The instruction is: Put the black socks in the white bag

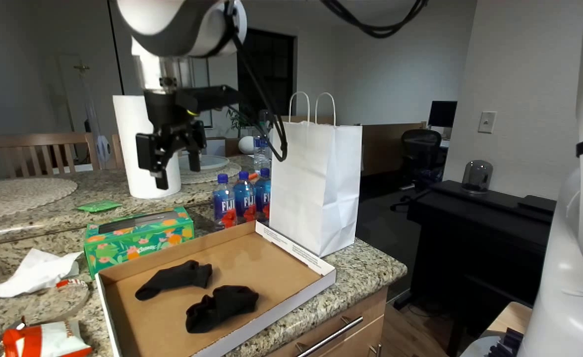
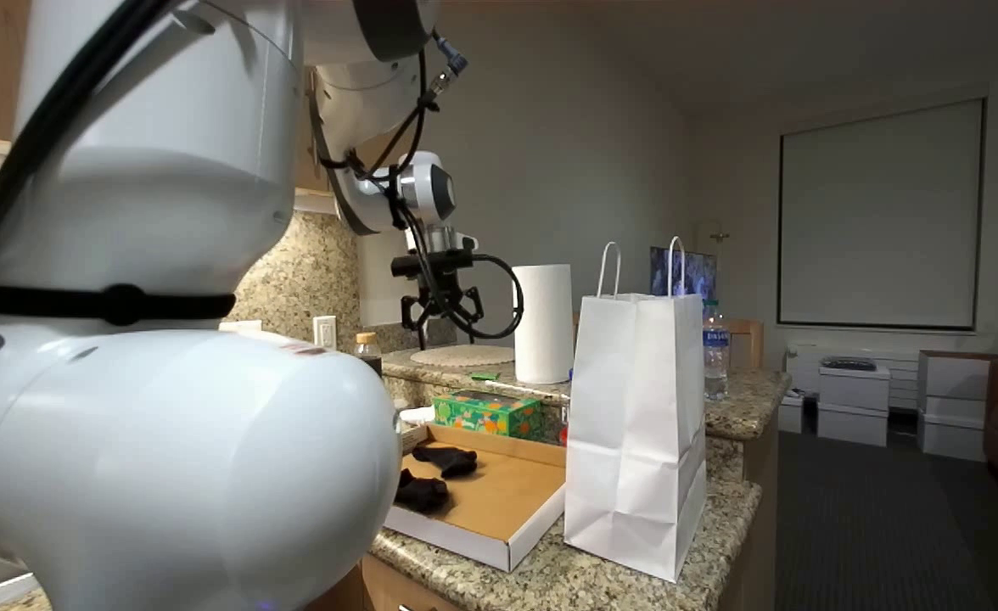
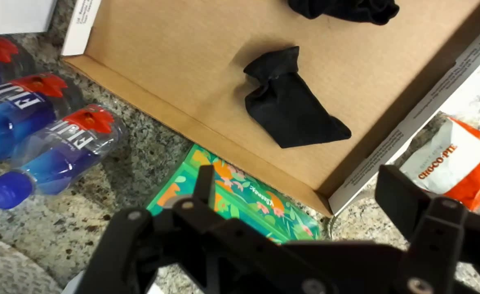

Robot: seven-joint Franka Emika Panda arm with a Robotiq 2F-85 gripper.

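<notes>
A speckled stone counter (image 1: 371, 267) spreads lower than my pincer (image 3: 299, 191), with a raised ledge (image 1: 103, 184) of the same stone also below me; well apart from my pincer, the dim room has grey walls (image 1: 390, 74) and a black office chair (image 1: 415, 146). My pincer hangs in the air, released, its fingers (image 3: 204, 185) spread wide with only air between them, apart from everything. Two black socks (image 3: 299, 110) lie apart in one shallow cardboard tray (image 1: 271, 258), lower than my pincer and beyond its fingers in the wrist view. One white bag (image 1: 311, 186) stands upright on the counter just beside the tray, well apart from my pincer. One paper towel roll (image 2: 543, 327) stands on the ledge near my pincer, and one flowered tissue box (image 1: 140, 242) shows between the fingers from the wrist, down on the counter. Three blue-capped bottles (image 1: 245, 196) stand left of my pincer in that same view, one red-and-white packet (image 3: 448, 163) lies to the right, and a fourth bottle (image 2: 715, 361) stands farther off on the ledge.
</notes>
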